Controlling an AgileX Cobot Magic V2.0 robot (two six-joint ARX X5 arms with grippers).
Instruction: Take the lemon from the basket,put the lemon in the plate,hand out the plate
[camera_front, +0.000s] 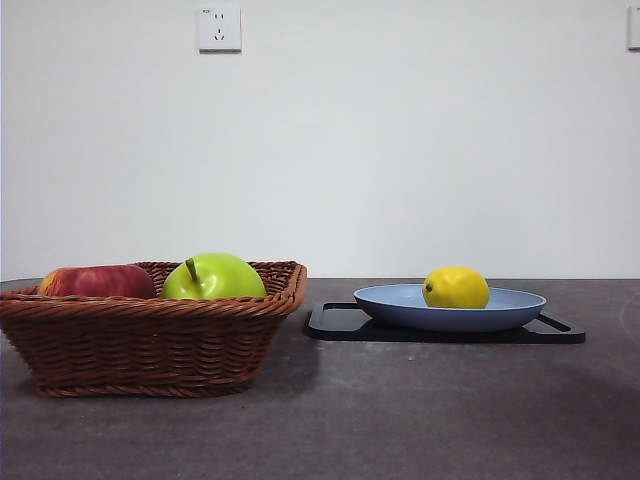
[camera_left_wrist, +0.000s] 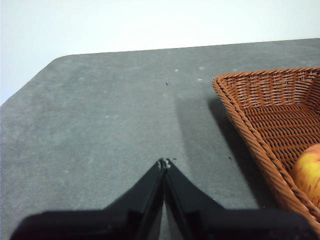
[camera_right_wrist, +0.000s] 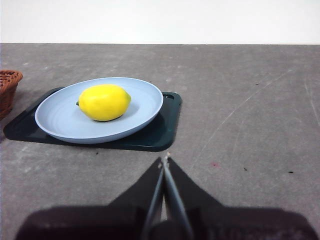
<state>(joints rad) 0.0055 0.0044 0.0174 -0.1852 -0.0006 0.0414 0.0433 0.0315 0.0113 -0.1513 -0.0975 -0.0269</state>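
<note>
The yellow lemon (camera_front: 456, 288) lies in the light-blue plate (camera_front: 510, 305), which rests on a flat black tray (camera_front: 345, 322). The right wrist view shows the lemon (camera_right_wrist: 104, 102) in the plate (camera_right_wrist: 145, 107) too. My right gripper (camera_right_wrist: 164, 160) is shut and empty, a short way from the tray. The brown wicker basket (camera_front: 150, 340) stands at the left with a green apple (camera_front: 214, 277) and a red apple (camera_front: 97, 281) in it. My left gripper (camera_left_wrist: 164, 162) is shut and empty over bare table beside the basket (camera_left_wrist: 240, 115).
The black tray (camera_right_wrist: 162, 130) lies under the plate, close to the basket's right side. A white wall with a socket (camera_front: 219, 28) stands behind the table. A red apple (camera_left_wrist: 309, 172) shows at the left wrist view's edge. Neither arm shows in the front view.
</note>
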